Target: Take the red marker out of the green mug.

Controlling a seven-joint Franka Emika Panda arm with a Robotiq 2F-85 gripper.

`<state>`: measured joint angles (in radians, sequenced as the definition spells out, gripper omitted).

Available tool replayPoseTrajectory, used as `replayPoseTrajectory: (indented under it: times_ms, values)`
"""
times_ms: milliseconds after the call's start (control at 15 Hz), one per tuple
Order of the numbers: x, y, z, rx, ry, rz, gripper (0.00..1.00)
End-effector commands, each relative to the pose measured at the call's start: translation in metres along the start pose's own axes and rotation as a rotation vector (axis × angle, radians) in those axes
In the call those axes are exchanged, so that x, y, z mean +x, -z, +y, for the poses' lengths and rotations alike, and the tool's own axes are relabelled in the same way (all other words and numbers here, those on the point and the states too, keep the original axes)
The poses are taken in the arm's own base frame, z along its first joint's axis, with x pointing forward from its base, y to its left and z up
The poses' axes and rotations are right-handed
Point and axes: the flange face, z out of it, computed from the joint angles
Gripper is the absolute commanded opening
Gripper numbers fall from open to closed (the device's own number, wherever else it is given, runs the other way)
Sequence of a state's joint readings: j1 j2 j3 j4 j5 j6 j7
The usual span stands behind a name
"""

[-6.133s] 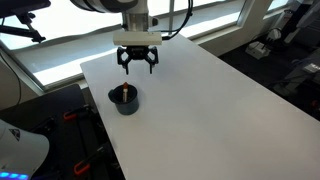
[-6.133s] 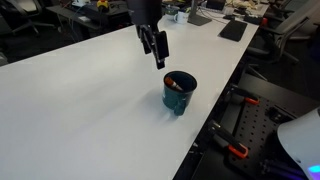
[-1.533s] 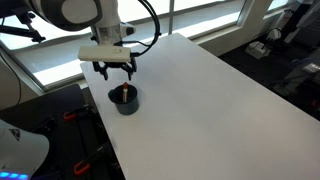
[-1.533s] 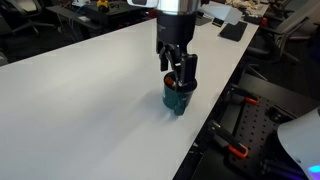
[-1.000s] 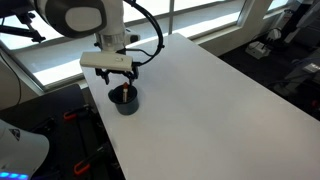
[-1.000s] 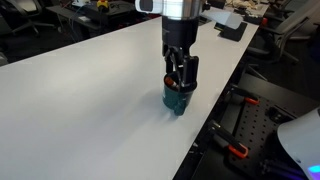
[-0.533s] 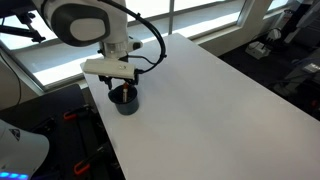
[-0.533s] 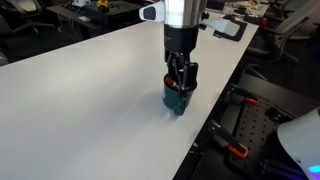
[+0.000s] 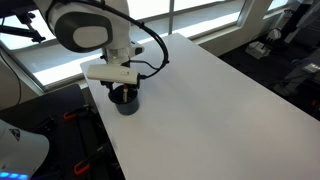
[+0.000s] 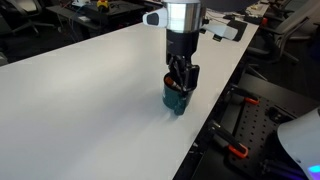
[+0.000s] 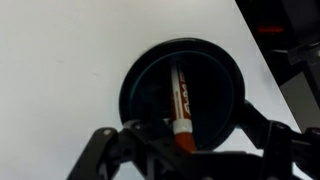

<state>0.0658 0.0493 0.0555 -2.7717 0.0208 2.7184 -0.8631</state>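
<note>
1. Reaching down at the left of the frame in an exterior view, the pincer (image 9: 123, 92) sits directly over the green mug (image 9: 126, 104). The mug stands on the white tabletop (image 9: 200, 90) close to its left edge. The arm's body covers the fingers here, so their spread cannot be told from this view.
2. In an exterior view with the mug (image 10: 177, 101) right of centre, near the right edge of the tabletop (image 10: 80, 90), the pincer (image 10: 180, 84) points straight down. Its dark tips are at the mug's mouth.
3. In the wrist view, the mug (image 11: 140, 75) fills the middle of the frame, seen from above on the tabletop (image 11: 70, 60). The red marker (image 11: 181, 105) lies inside it, running from upper centre down to the lower rim. The pincer (image 11: 190, 140) stands apart, its fingers (image 11: 115, 150) at lower left and lower right. The marker's lower end sits between them, not yet clamped.
</note>
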Motion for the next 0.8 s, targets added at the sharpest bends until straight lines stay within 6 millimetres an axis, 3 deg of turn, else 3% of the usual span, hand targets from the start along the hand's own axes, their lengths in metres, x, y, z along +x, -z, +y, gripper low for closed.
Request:
replayPoseTrajectory:
  times_ms: [0,733]
  values:
    - [-0.0005,-0.0018,0.0032,-0.01,0.014,0.022,0.88]
    - [0.003,0.0038,0.0038,-0.024,0.06,0.066,0.88]
